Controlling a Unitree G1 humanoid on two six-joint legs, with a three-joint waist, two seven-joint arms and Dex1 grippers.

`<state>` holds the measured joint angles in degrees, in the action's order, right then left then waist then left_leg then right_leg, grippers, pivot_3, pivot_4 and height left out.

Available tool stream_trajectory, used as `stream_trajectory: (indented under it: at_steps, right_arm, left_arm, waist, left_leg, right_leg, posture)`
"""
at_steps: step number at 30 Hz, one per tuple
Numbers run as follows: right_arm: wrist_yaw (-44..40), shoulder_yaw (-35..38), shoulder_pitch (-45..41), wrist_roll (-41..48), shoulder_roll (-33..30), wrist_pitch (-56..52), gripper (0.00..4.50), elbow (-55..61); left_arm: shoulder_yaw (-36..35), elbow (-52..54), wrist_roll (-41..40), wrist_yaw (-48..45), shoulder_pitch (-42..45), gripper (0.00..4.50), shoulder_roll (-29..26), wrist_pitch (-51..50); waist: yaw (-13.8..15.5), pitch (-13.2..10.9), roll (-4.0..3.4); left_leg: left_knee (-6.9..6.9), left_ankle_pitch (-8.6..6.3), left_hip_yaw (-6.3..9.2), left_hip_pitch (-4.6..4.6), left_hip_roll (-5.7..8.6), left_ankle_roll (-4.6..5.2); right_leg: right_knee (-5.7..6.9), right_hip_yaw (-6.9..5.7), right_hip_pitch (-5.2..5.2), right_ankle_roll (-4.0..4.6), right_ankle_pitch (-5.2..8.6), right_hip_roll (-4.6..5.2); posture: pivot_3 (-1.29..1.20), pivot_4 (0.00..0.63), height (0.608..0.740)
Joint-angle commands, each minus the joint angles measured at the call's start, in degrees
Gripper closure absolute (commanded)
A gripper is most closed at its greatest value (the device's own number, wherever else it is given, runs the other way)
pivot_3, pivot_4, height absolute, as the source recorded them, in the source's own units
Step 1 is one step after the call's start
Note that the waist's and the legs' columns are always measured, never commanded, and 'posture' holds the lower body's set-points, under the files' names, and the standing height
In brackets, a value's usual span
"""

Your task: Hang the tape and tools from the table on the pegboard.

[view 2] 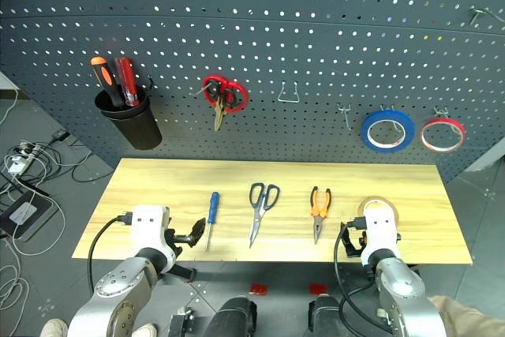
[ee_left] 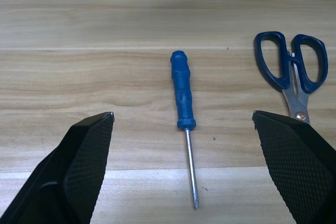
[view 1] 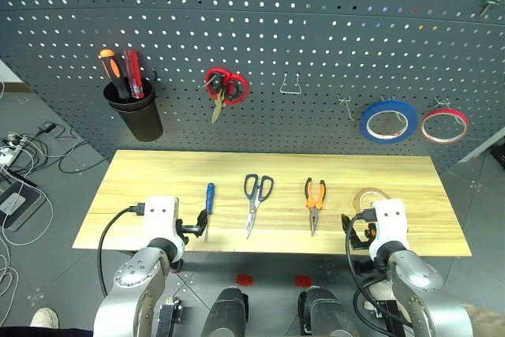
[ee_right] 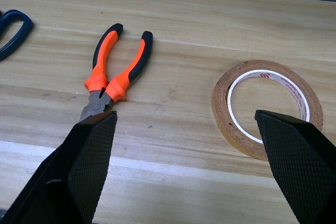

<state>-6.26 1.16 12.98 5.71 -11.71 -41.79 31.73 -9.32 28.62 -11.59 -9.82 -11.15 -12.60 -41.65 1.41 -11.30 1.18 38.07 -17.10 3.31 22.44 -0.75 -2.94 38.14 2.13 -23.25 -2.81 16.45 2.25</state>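
Left claw (ee_left: 184, 169): wide, empty, over blue-handled screwdriver (ee_left: 183, 114). Right claw (ee_right: 186, 166): wide, empty, between orange-and-black long-nose pliers (ee_right: 113, 74) and yellow-tan tape roll (ee_right: 266, 108). Dark-blue-handled scissors (view 1: 256, 199) mid-row. All flat on light wood-plank desk (view 1: 158, 175); grey perforated pegboard (view 1: 316, 29) behind.

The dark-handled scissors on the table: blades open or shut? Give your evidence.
Shut. The scissors lie flat on the table, their blades meeting in one narrow point.
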Motion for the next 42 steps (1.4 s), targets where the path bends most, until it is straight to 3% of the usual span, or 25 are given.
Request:
stream_trajectory:
  at_steps: [1, 26, 30, 36, 42]
  right_arm:
    - [-0.33, 1.38, 0.31, 0.03, -0.57, 0.58, 0.00, 1.25]
    - [-0.71, 1.41, -0.60, 0.26, -1.37, -0.09, 0.00, 1.14]
    - [-2.88, 1.97, -2.05, 0.63, -3.84, -0.20, 0.00, -0.20]
    - [-6.61, 4.18, -5.50, 2.17, -7.34, -1.71, 0.00, -3.57]
    - [-10.35, 5.54, -12.27, 4.43, -10.20, -4.16, 0.00, -9.10]
  left_arm:
    - [-0.17, 1.98, -0.17, -0.27, -0.38, 0.03, -0.59, 0.95]
    - [1.14, 1.50, -0.13, -2.71, 0.84, 0.03, -2.71, 1.74]
    - [3.85, -1.45, -1.00, -7.60, 6.09, 0.03, -6.13, 2.32]
    - [13.75, -8.41, -2.48, -21.07, 18.36, 0.03, -11.06, 5.37]
    - [23.68, -20.11, -0.63, -31.96, 32.27, 0.03, -9.90, 13.51]
  waist:
    - [0.00, 0.00, 0.00]
    - [-0.01, -0.37, -0.01]
    - [0.02, -1.10, -0.07]
    - [-0.24, -3.35, -0.12]
    - [-1.23, -6.36, -0.08]
  left_leg:
    - [0.00, 0.00, 0.00, 0.00, 0.00, 0.00]
    - [0.00, 0.00, 0.00, -0.04, 0.00, 0.01]
    - [0.01, 0.00, 0.00, -0.08, 0.02, 0.01]
    - [0.03, 0.01, -0.05, -0.07, 0.03, 0.02]
    - [0.22, 0.01, -0.15, 0.00, 0.02, 0.03]
  right_leg:
    - [0.00, 0.00, 0.00, 0.00, 0.00, 0.00]
    - [0.01, 0.00, 0.03, 0.00, 0.00, 0.00]
    - [0.01, -0.01, 0.09, 0.01, -0.02, 0.00]
    - [0.09, 0.01, 0.04, 0.01, -0.02, -0.02]
    - [0.48, 0.12, -0.13, 0.02, -0.01, -0.02]
  posture:
    - [0.13, 0.216, 0.740]
    - [0.12, 0.249, 0.740]
    - [0.11, 0.279, 0.740]
    - [0.08, 0.345, 0.740]
    - [0.03, 0.401, 0.740]
